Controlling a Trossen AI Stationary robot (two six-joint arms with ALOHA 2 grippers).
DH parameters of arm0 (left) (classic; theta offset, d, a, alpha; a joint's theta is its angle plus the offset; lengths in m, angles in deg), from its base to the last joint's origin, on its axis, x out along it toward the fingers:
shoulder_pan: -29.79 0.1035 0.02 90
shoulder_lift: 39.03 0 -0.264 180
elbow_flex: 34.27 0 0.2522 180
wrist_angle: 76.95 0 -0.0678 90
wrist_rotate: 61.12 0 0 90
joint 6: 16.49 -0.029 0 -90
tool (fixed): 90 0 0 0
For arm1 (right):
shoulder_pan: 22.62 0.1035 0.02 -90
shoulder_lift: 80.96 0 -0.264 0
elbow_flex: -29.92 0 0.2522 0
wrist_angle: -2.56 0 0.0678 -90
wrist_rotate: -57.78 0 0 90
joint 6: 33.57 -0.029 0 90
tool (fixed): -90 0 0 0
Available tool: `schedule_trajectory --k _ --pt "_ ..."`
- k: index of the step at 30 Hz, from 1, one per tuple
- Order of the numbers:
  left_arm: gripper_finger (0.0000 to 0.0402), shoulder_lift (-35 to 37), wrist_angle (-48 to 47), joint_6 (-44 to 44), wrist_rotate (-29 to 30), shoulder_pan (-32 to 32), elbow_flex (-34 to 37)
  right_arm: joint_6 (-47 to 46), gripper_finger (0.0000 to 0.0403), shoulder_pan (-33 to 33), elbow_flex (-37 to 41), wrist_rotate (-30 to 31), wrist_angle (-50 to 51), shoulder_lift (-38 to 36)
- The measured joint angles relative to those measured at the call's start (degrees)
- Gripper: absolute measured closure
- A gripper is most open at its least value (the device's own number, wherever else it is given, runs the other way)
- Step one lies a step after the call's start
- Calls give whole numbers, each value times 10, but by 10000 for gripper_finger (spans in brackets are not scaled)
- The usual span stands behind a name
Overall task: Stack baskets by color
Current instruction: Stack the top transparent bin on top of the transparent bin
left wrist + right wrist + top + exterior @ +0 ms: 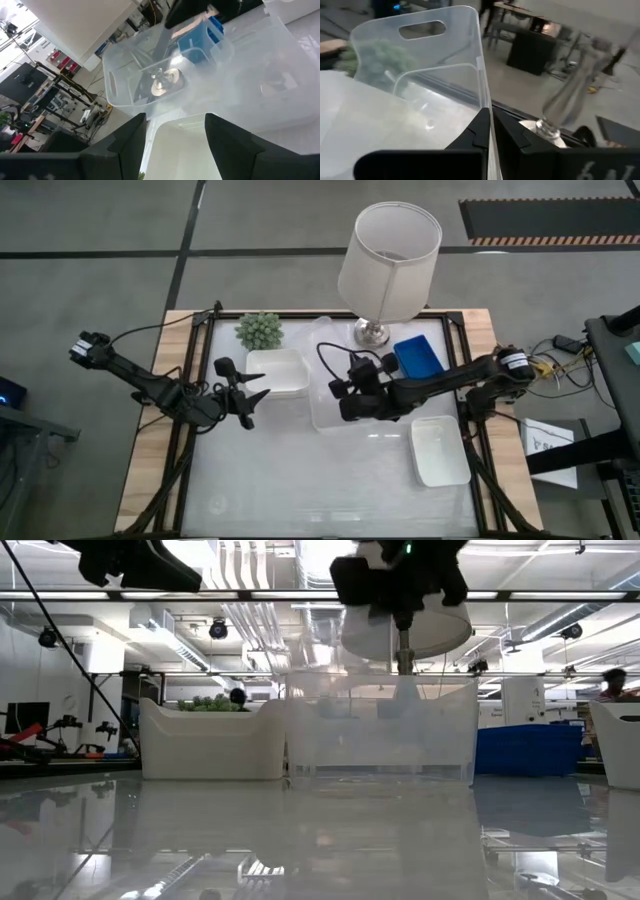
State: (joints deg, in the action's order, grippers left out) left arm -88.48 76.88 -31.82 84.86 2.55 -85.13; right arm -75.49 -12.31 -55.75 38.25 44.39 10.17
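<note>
Right gripper [490,131] is pinched tight on the wall of the clear basket [335,380], mid-table between the white basket [278,372] and the lamp [388,265]. Left gripper [250,392] hangs partly open beside the white one, holding nothing.

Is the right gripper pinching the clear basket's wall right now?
Yes, the right gripper is shut on the clear basket wall's edge.

The left arm reaches in from the table's left edge, its forearm angled toward the middle, and the left gripper [252,393] hangs above the surface with its two dark fingers [227,145] spread partly apart, holding nothing. The right arm stretches in from the right edge across the centre, its wrist high, and the right gripper [490,131] has its fingers pressed together.
</note>
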Motion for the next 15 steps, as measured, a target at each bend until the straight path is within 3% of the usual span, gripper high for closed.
schedule_trajectory --k 4,9,12,15 --pt "214 0 15 0 -4 0 0 45 394 7 -28 -87 1 -30" --pt "214 0 24 -1 -31 -1 0 157 394 4 -56 -280 32 -63" --pt "214 0 40 -1 -91 -1 0 189 394 -10 -74 -397 91 -89" --pt "214 -4 71 -7 -187 -1 0 234 394 -31 -85 -485 148 -117"
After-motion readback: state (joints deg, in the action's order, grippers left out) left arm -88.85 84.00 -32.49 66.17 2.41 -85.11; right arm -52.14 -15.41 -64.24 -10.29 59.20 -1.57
